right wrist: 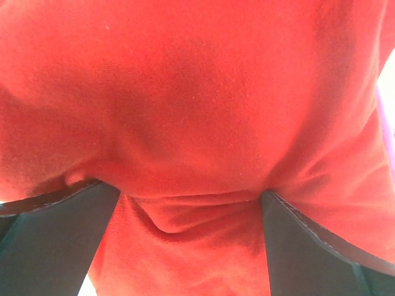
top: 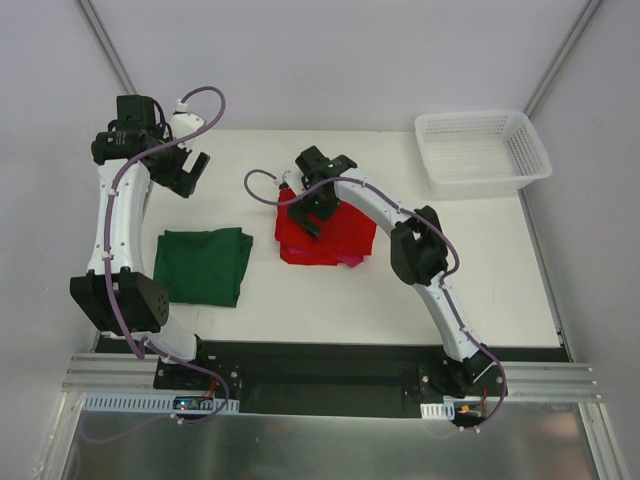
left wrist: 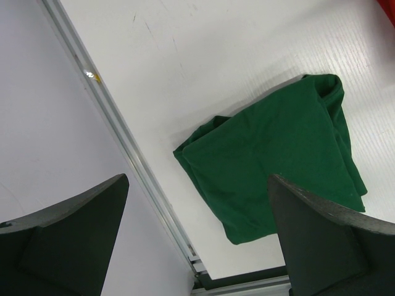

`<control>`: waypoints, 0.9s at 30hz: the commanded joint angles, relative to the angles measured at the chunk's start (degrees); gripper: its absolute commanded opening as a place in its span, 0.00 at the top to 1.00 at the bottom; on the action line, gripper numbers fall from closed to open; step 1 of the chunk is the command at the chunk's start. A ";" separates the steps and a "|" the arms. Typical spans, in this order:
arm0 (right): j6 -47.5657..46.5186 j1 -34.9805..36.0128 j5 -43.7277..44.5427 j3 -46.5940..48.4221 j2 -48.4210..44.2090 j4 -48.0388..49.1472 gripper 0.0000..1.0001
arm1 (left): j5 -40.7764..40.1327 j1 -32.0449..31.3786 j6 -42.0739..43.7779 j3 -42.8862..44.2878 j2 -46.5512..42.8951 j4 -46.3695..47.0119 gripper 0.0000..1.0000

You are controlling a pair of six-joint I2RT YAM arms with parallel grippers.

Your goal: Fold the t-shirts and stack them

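Looking down from above: losing the far-left corner of the bright red cloth t-shirt (top: 345, 240) under the right gripper (top: 308, 214), so not making out how fingertips and cloth are meeting. Spreading the jaws wide over that corner, clamping nothing. Finding the red shirt lying rumpled near the middle of the white table (top: 450, 270), and the dark green cloth t-shirt (top: 203, 265) lying folded flat to its left, well apart, near the left arm's base. Holding the left gripper (top: 190, 176) raised at the far left, jaws spread, empty, touching nothing. Noting a white plastic mesh basket (top: 480, 172) sitting at the far right corner, clear of both arms.

Looking through the left wrist: cutting off both dark fingers (left wrist: 80, 234) at the bottom edge. Keeping the left gripper (left wrist: 197, 180) gaping, with nothing between the jaws. Seeing most of the green shirt (left wrist: 278, 160) below, lying beside an aluminium rail (left wrist: 123, 135) along the table's edge.

Looking through the right wrist: filling nearly the whole frame with red cloth (right wrist: 197, 92), edges cut off, folds hard to read. Spreading the right gripper (right wrist: 191, 192) wide, fingertips (right wrist: 62, 240) touching the cloth, a fold bulging between them. Catching a strip of purple cloth (right wrist: 386, 129) at the right edge.
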 commanded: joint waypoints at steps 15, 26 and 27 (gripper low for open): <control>-7.81 -2.37 7.11 0.96 3.65 11.37 0.00 | 0.50 0.62 0.19 -0.50 -1.73 -0.60 0.05; -10.89 -2.45 9.57 0.61 4.26 14.62 0.00 | 0.58 0.62 -0.08 -0.85 -1.55 -0.60 0.05; -10.97 -2.54 9.57 0.69 4.26 14.80 0.00 | 0.50 0.62 -0.08 -0.76 -1.55 -0.60 0.05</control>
